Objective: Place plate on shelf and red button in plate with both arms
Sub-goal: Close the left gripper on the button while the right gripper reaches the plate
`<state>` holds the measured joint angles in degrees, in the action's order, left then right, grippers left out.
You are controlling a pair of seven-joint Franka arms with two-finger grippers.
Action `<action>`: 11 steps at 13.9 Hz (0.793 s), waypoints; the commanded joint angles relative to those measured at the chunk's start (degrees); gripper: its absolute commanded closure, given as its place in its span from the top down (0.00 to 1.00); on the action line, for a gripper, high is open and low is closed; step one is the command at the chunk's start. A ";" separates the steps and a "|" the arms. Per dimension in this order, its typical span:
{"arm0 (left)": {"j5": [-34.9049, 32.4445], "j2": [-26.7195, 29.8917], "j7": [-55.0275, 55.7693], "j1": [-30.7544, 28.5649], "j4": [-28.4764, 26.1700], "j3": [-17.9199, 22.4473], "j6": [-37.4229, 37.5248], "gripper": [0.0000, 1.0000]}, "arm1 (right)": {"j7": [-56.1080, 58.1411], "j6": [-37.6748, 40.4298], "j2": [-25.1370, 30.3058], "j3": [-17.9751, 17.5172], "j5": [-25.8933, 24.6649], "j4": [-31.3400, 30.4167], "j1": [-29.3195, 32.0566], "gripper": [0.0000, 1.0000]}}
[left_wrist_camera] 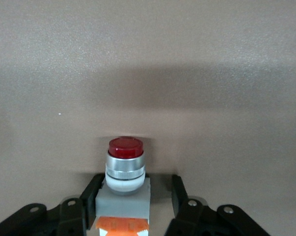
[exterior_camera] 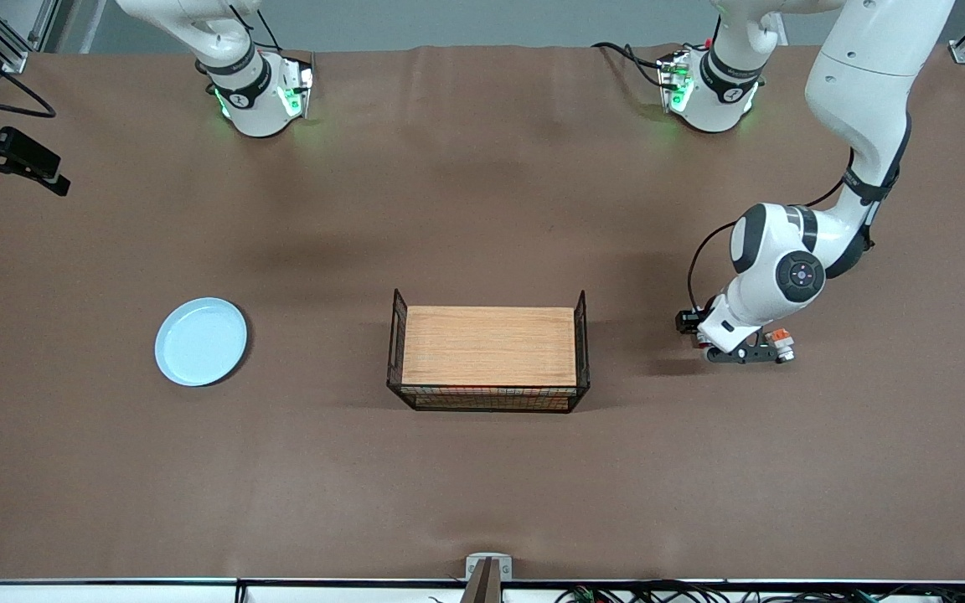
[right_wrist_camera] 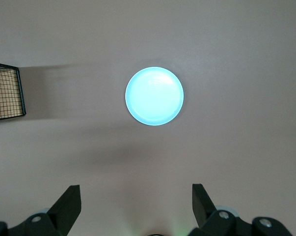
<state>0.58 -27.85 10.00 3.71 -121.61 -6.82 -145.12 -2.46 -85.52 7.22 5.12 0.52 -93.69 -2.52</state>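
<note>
The left end effector (exterior_camera: 746, 352) is down at the worktop (exterior_camera: 482, 486) toward the left arm's end, with the red button (left_wrist_camera: 124, 182) between its two fingers. In the left wrist view one finger (left_wrist_camera: 91, 199) lies against the button's grey body while the other (left_wrist_camera: 179, 196) stands just off it with a thin gap showing, so the fingers are drawn in around the part but not visibly clamped on both sides. The button lies on the brown worktop with its dark red cap pointing toward the wrist camera's side, a silvery ring and white collar under the cap, and the orange block at the other end.

The right end effector (right_wrist_camera: 136, 209) hangs high over the right arm's end of the worktop (the front view shows it at its left edge), its fingers set wide apart with nothing between them. Directly below it is the light blue plate (exterior_camera: 201, 341), lying flat on the worktop and touching nothing else.

Between plate and button, well apart from both, stands a black wire basket (exterior_camera: 489, 394) with a wooden board (exterior_camera: 489, 345) lying across its top; one meshed end of it shows at the edge of the right wrist view.
</note>
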 commanded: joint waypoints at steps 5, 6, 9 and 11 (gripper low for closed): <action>-1.11 0.25 0.54 -0.20 -0.83 -0.03 -0.51 0.29 | -0.18 -0.86 -9.93 0.07 0.45 1.75 1.81 1.00; -1.11 0.43 0.54 -0.20 -0.74 -0.03 -0.42 0.28 | -0.18 -0.96 -12.65 0.07 0.19 1.84 2.07 1.00; -1.11 0.78 0.54 -0.20 -0.56 -0.03 -0.42 0.28 | 0.25 -3.84 -14.78 0.07 0.01 1.23 3.57 1.00; -1.11 1.22 0.63 -0.37 -0.21 -0.03 -0.42 0.28 | 0.78 -9.45 -15.31 0.07 0.01 -2.00 3.39 1.00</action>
<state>0.50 -27.53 10.00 3.66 -121.59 -6.65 -145.10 -2.15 -91.57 -8.22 5.66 0.48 -93.83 0.54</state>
